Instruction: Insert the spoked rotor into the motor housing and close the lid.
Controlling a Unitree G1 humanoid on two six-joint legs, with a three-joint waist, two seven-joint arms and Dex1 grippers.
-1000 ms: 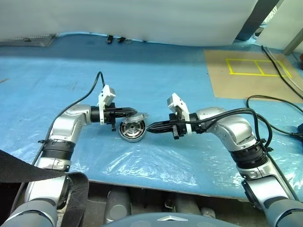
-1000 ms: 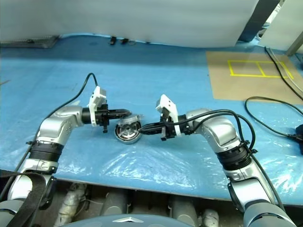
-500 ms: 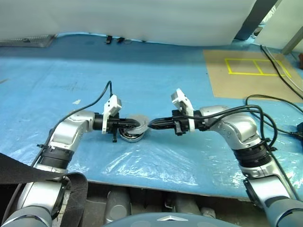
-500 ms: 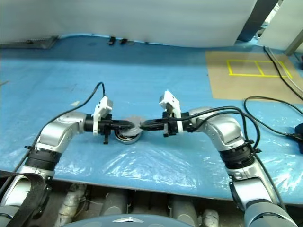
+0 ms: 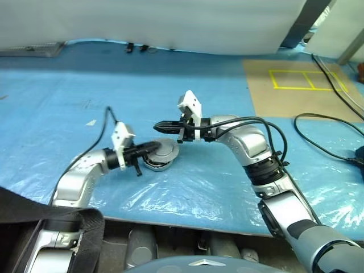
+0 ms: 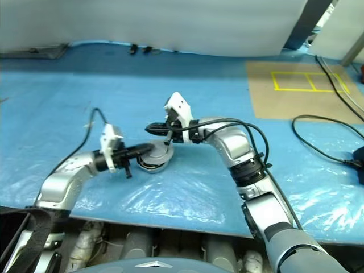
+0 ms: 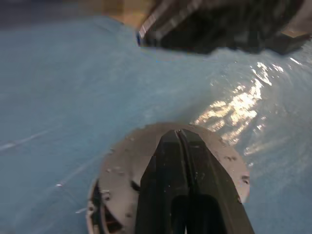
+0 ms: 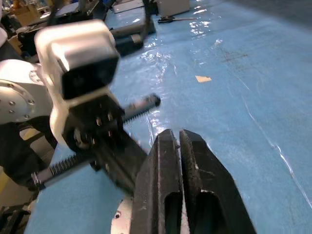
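Observation:
The motor housing (image 5: 154,164) stands on the blue sheet near the table's middle, and the silver lid (image 7: 126,168) lies on top of it, slightly off-centre, with a dark gap showing at one edge. The spoked rotor is hidden. My left gripper (image 5: 152,147) is shut, holds nothing, and its fingertips rest on the lid from the left. My right gripper (image 5: 160,124) hovers just above and behind the housing, pointing left. It is shut with nothing in it and is apart from the lid. The right wrist view shows the left hand's white camera block (image 8: 78,53) close ahead of the right gripper.
A brown board with yellow tape (image 5: 296,85) lies at the back right. Black cables (image 5: 330,122) run along the right side. A small white scrap (image 5: 91,122) lies to the left. Small dark items (image 5: 136,47) sit at the far edge. The table's front edge (image 5: 199,215) is close below the housing.
My right gripper has left the housing's right side and swung left and up over it. My left arm has drawn back, and its shut fingers now lie on the lid.

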